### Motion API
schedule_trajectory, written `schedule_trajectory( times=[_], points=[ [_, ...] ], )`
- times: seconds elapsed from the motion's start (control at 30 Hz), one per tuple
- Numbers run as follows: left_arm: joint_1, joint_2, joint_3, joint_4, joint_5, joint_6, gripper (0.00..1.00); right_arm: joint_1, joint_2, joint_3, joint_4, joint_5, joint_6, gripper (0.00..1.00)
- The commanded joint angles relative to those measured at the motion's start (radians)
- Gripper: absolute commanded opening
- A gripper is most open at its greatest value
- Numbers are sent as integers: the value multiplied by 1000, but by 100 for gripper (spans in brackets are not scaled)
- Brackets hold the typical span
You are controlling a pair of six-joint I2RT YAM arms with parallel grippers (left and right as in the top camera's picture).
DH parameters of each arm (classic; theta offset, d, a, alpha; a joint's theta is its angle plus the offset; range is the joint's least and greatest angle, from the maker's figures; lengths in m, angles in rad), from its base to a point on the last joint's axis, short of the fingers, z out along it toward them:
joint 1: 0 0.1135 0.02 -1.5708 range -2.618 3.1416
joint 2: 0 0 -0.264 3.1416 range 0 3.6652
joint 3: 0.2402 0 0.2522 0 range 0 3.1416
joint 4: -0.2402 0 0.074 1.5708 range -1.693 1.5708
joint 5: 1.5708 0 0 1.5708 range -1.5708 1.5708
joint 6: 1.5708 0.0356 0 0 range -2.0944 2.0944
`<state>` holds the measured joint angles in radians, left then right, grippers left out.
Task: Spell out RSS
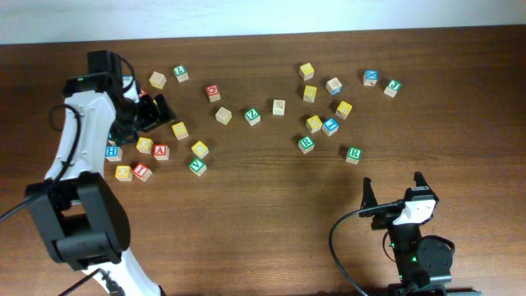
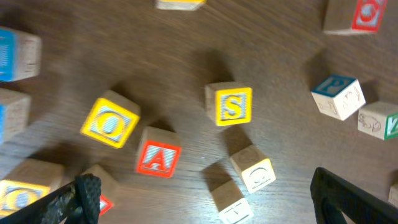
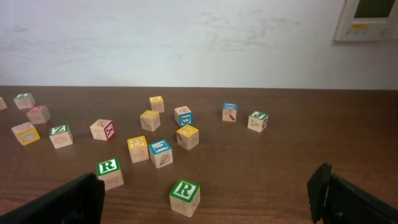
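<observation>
RSS cubes: none lined up yet, all loose among the scatter.

Nearest me is my right pincer, raised over the near side of the table. Its fingers are spread wide with nothing between them.

At roughly 11 o'clock from it stands the nearer R cube, green R face up, standing alone. The farther R cube is at about 10 o'clock, also R up, well apart from the first.

Beyond both, toward 12 o'clock, is a loose cluster of yellow, blue and green cubes. Most of their letters are too small to read.

Farther off, at the far left, the S cube shows its yellow S upward and lies free on the wood. By the left wrist view, the red A cube is at its 8 o'clock and the yellow O cube at its 9 o'clock. Those two sit just beside each other.

My left pincer hangs over this group, spread wide, pinching nothing. From overhead, the S cube lies at its 4 o'clock.

Second S: cannot pick it out.
</observation>
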<state>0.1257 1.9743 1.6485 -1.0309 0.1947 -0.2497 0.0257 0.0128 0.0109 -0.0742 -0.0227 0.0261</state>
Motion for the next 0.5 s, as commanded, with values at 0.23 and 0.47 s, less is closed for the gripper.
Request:
schedule_trajectory(
  times=[0.23, 0.47],
  points=[
    [-249, -20, -78, 47, 52, 20, 99, -6, -7, -5, -5, 9, 4, 98],
    [-432, -20, -78, 105, 49, -39, 99, -6, -7, -5, -5, 9, 4, 98]
  ],
)
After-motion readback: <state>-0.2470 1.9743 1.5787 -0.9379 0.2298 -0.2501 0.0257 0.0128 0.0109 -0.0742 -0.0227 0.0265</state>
